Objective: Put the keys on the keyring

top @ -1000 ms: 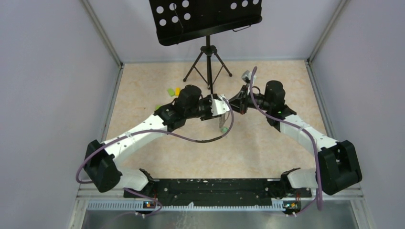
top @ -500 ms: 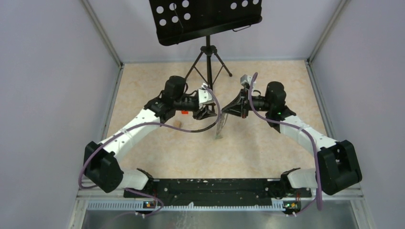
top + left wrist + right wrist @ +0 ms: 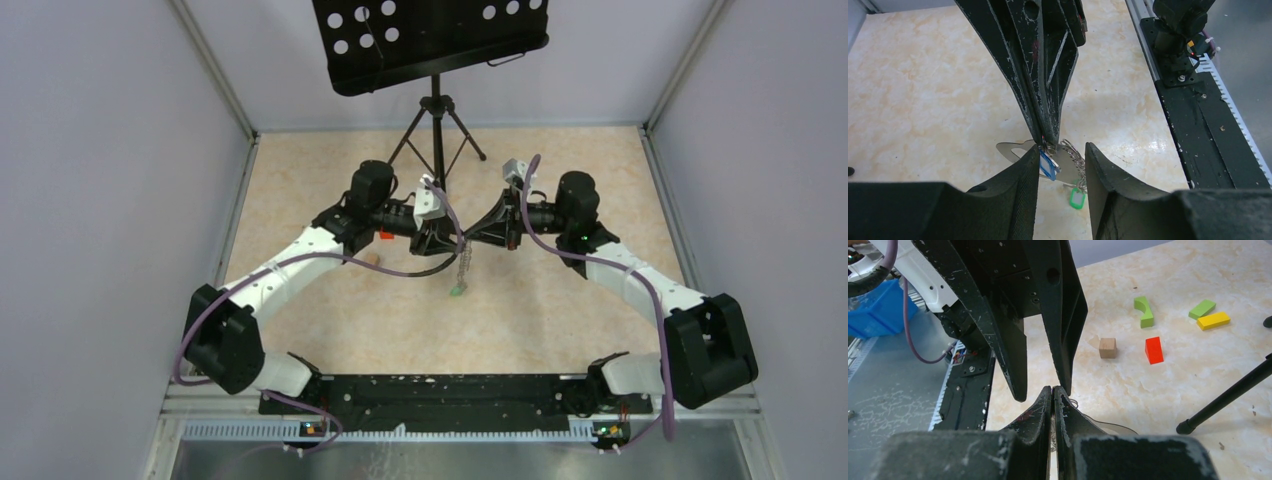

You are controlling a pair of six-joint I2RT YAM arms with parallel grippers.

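My right gripper (image 3: 480, 232) is shut on the top of the keyring (image 3: 1064, 164), a grey oval piece with a metal chain (image 3: 1075, 156), held above the table. A blue-tagged key (image 3: 1048, 165) hangs right under the right fingertips (image 3: 1048, 140). A green-tagged key (image 3: 1077, 198) dangles at the chain's lower end (image 3: 456, 289). My left gripper (image 3: 1062, 149) is open, its fingers either side of the blue tag and chain. The blue tag lies against the inner face of its left finger (image 3: 1023, 190). The two grippers meet tip to tip (image 3: 440, 238).
A black music stand on a tripod (image 3: 436, 130) stands behind the grippers, with one leg (image 3: 1223, 397) close by. Loose blocks lie to the left: a wooden cube (image 3: 1107, 347), one red (image 3: 1153, 350), two green (image 3: 1144, 311) and one yellow (image 3: 1214, 320). A black base rail (image 3: 1198, 125) runs along the near edge.
My left gripper pulled back to the left from the right one, then came in again around the hanging keys. The chain with the green tag now hangs lower.
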